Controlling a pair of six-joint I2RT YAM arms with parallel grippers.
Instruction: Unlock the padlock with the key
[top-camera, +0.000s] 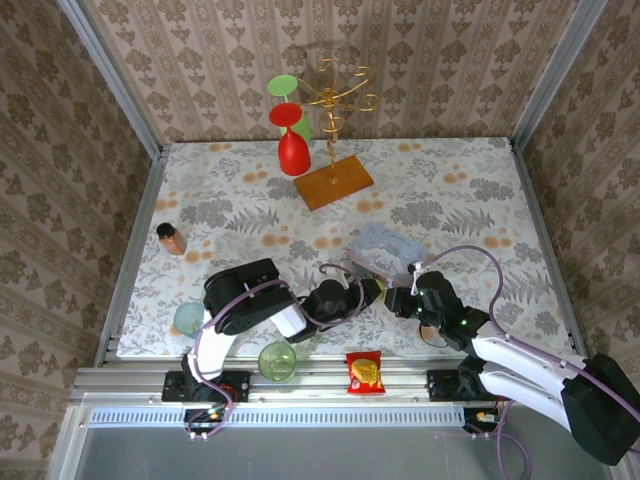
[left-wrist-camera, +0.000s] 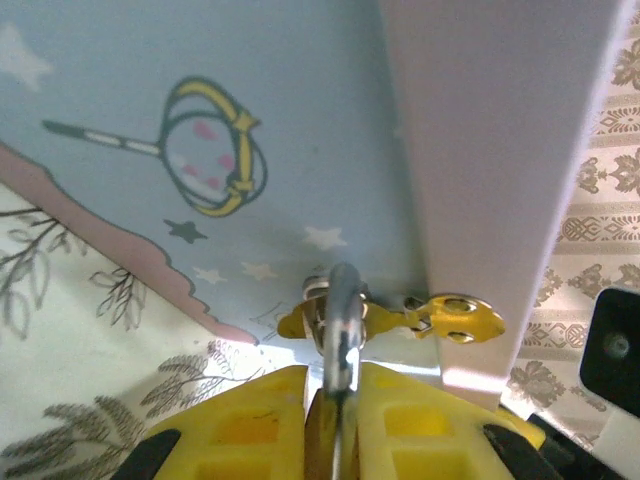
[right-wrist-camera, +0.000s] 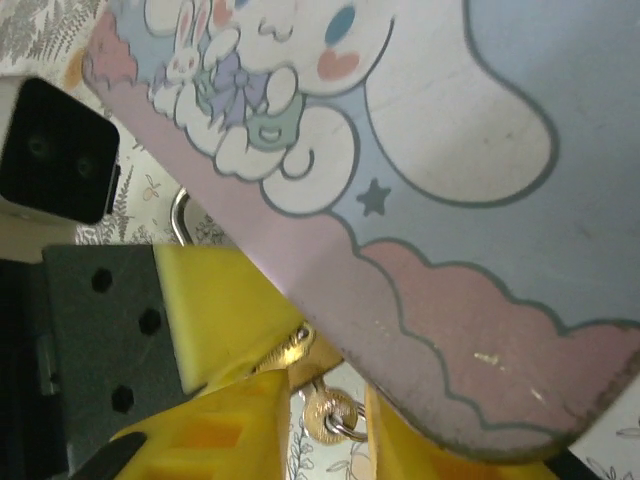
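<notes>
Top external view: we log a pastel blue-and-pink cartoon-printed tin box mid-table, with both arms meeting at its near side. The lock is too small to make out from up there.

Left wrist view supplies the close detail. The small brass-gold padlock hangs by its thin silver shackle through the tin's gold hasp. The left gripper has its yellow fingers clamped on the padlock.

Right wrist view adds the other side. The right gripper stands with its fingers parted. In the gap sits a small round metal head with a ring, apparently the slim key. Its blade is hidden, and we cannot tell whether either pad touches it.

Containers: the tin's inside is hidden. A teal bowl and a green glass cup stand at the near table edge, contents not discernible.
</notes>
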